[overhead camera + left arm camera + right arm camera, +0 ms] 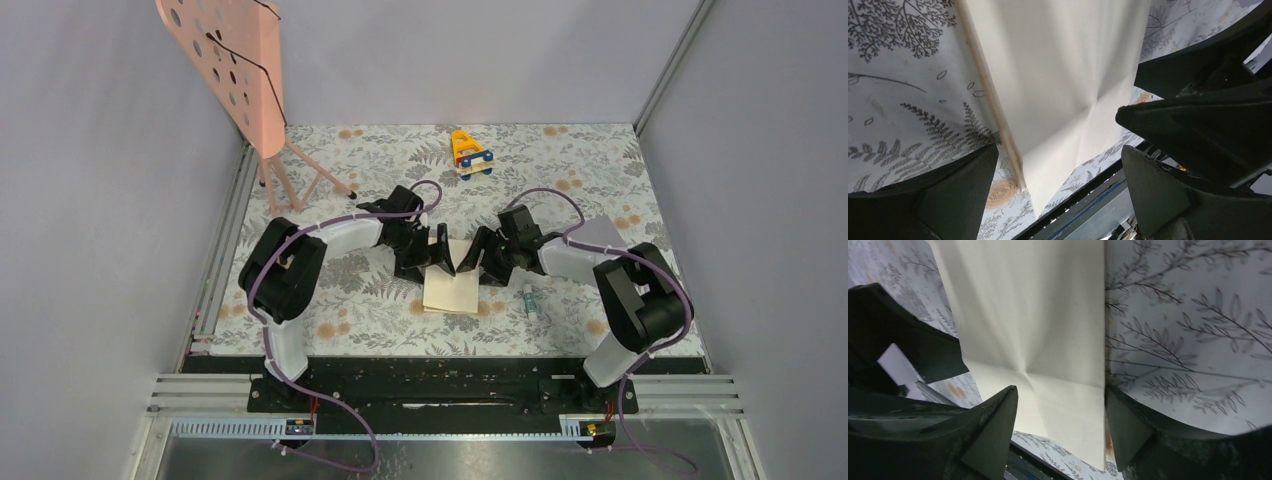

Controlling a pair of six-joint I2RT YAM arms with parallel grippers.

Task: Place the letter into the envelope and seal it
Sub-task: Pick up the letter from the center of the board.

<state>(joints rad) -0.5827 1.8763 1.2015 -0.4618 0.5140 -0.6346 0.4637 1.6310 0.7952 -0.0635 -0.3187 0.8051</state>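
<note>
Arm bases (pixel 430 395) lay nearest lens, at near desk (pixel 600 190) edge.

Top view: left claw (pixel 430 265) and right claw (pixel 481 266) hung facing each other over left and right sides of cream creased letter (pixel 452 295), which lay flat mid-desk. Envelope was not distinguishable. Insertion and sealing were judged undone.

Left wrist view: claw was wide, fingers (pixel 948 200) straddling letter. Tan strip (pixel 993 110) ran along one edge, identity unclear, unseen from above.

Right wrist view: claw was wide, empty. Cross-creases showed clearly.

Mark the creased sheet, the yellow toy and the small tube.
creased sheet (pixel 452 293): top external view, its bare near half.
yellow toy (pixel 470 153): top external view, middle of its body.
small tube (pixel 530 302): top external view, mid-length.
</note>
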